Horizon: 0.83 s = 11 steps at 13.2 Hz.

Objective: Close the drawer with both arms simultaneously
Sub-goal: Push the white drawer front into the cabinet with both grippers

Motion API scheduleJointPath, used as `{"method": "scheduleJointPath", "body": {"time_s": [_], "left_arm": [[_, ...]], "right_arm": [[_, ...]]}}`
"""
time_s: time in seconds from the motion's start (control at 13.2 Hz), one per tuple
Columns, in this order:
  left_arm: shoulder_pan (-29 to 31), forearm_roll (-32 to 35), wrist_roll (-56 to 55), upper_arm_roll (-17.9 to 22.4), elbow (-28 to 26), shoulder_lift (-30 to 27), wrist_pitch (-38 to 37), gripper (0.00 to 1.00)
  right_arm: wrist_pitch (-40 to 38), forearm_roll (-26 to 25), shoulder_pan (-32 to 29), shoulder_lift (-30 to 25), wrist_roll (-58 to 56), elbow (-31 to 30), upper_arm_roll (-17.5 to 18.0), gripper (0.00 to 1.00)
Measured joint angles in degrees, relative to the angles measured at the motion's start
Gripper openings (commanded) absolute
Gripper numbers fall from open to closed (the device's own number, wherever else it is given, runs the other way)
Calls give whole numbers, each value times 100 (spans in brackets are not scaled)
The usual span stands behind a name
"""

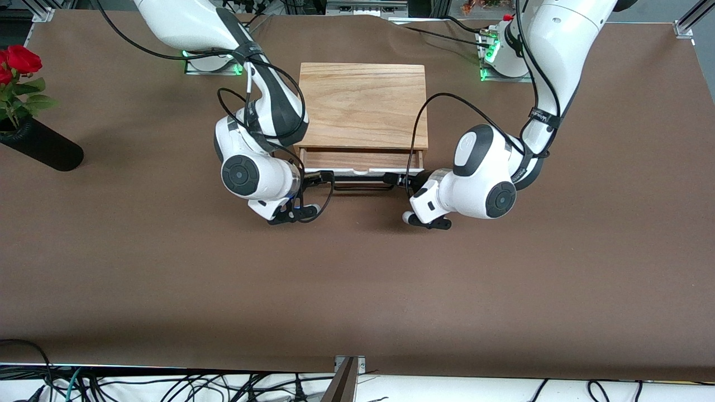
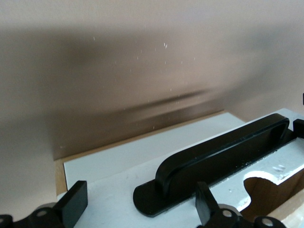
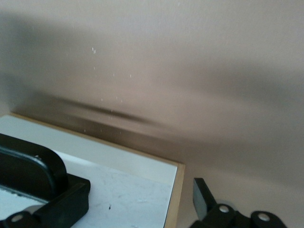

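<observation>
While the drawer is standing slightly open, both tools are meeting its front.
Left tool at the handle's 3 o'clock end, right tool at 9 o'clock, both spreading their fingers wide.

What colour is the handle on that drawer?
Black; the handle shows best in the left wrist view, against the drawer's white front.

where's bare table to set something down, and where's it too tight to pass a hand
Free: the wide brown table nearer the front camera than both grippers, and the stretch between the vase and the right arm. Crowded: in front of the drawer, where the left gripper and right gripper flank the handle beside the box.
</observation>
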Motion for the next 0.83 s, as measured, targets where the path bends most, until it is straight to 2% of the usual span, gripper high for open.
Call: {"method": "scheduleJointPath", "body": {"time_s": [0.38, 0.83], "left_arm": [[2, 0, -8, -68, -123, -24, -256, 100], [10, 0, 3, -156, -673, -390, -242, 100]], "right_arm": [[-421, 0, 21, 0, 0, 0, 26, 100], [-851, 2, 56, 95, 0, -11, 40, 100]]}}
